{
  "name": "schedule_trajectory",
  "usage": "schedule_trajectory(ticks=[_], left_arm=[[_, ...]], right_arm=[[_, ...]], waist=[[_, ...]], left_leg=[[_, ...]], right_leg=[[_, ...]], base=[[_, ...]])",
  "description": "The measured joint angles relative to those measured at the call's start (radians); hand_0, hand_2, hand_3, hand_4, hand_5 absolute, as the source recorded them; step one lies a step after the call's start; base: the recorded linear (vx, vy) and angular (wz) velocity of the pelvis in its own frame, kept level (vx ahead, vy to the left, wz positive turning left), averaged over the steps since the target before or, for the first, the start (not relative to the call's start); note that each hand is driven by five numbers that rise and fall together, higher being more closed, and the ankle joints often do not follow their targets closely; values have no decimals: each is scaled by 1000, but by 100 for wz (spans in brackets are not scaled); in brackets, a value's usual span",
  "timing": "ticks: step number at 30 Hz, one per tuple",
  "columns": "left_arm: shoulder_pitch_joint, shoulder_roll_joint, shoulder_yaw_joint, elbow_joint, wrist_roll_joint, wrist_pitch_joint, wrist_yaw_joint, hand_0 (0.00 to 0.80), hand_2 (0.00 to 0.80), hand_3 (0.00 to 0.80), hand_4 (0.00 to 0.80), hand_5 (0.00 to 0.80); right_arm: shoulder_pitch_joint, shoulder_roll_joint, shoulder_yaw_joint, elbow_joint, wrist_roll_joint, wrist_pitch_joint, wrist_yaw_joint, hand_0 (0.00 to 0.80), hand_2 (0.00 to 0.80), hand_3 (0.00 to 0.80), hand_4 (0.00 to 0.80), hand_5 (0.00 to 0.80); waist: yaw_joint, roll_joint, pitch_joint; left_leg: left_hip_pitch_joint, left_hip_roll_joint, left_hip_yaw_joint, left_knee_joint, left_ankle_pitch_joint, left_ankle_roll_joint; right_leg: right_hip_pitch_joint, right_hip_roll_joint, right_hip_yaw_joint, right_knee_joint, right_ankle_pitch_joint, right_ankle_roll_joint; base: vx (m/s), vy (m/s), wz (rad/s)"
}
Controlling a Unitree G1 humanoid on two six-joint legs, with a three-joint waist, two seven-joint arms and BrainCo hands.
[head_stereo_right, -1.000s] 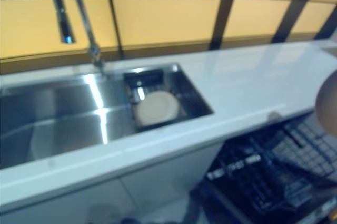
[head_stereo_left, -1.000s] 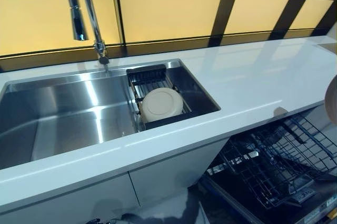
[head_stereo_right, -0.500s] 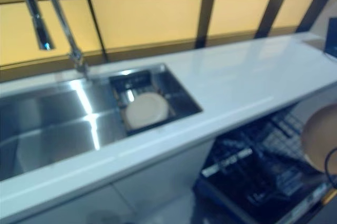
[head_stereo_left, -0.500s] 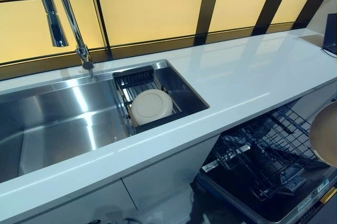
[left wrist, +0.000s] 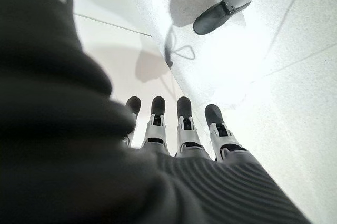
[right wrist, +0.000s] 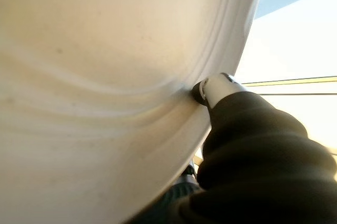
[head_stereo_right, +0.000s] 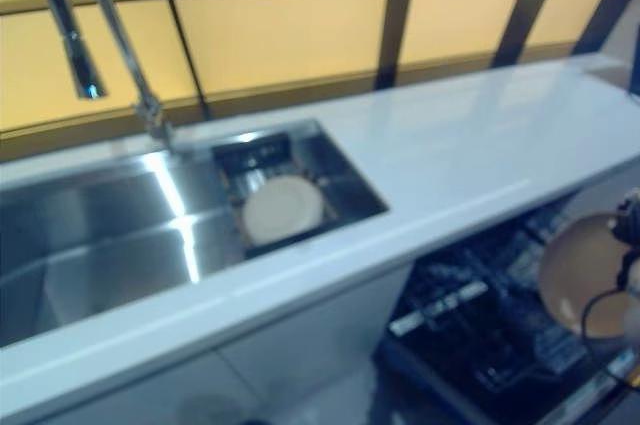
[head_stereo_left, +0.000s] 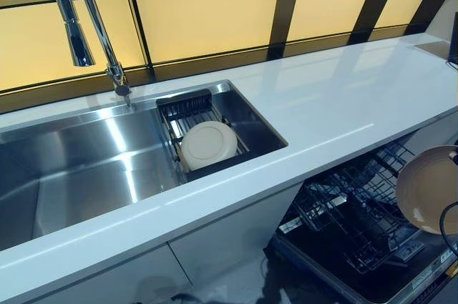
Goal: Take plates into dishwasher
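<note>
A cream plate (head_stereo_left: 427, 189) is held on edge at the far right, above the open dishwasher's dark wire rack (head_stereo_left: 351, 211). My right hand (right wrist: 247, 145) grips it: in the right wrist view the plate (right wrist: 105, 76) fills the picture and my thumb (right wrist: 215, 87) presses on its rim. A second cream plate (head_stereo_left: 208, 144) lies in the black drain rack (head_stereo_left: 187, 104) at the right end of the steel sink (head_stereo_left: 79, 168). My left hand (left wrist: 184, 129) shows only in the left wrist view, fingers straight, empty, over the pale floor.
A tall chrome faucet (head_stereo_left: 86, 18) stands behind the sink. The white counter (head_stereo_left: 322, 104) runs to the right, over the dishwasher. White cabinet doors (head_stereo_left: 229, 239) are below the sink. My left hand's dark thumb (left wrist: 216, 16) is over the floor.
The view has shifted, so the sink now sits further left. The held plate has come further in from the right edge and lower, over the dishwasher rack.
</note>
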State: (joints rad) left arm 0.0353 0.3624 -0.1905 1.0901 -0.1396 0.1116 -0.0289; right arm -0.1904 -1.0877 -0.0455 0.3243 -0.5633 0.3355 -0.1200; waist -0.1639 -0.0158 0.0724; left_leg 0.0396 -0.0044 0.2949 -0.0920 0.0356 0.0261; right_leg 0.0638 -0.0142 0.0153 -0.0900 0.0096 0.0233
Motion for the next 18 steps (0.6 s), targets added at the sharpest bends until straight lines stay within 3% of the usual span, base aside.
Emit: schedule_trajectory(ticks=[7,18], left_arm=[[2,-2,0,-2,0,0,0,0,0,0,0,0],[8,-10,0,-5,0,1,0,0,0,0,0,0]], right_arm=[[0,18,88,-7,-160,14,-43,800,800,800,800,800],[-2,45,140,-9,-230,44,-63,800,800,800,800,800]], waist=[[16,19,1],[44,26,3]], left_leg=[[-8,-2,-25,1,1,0],[-13,-7,-46,1,4,4]], right_leg=[[1,0,-24,0,-4,-8],[2,-5,-41,0,-6,-9]], base=[[0,-10,9],[-2,2,5]])
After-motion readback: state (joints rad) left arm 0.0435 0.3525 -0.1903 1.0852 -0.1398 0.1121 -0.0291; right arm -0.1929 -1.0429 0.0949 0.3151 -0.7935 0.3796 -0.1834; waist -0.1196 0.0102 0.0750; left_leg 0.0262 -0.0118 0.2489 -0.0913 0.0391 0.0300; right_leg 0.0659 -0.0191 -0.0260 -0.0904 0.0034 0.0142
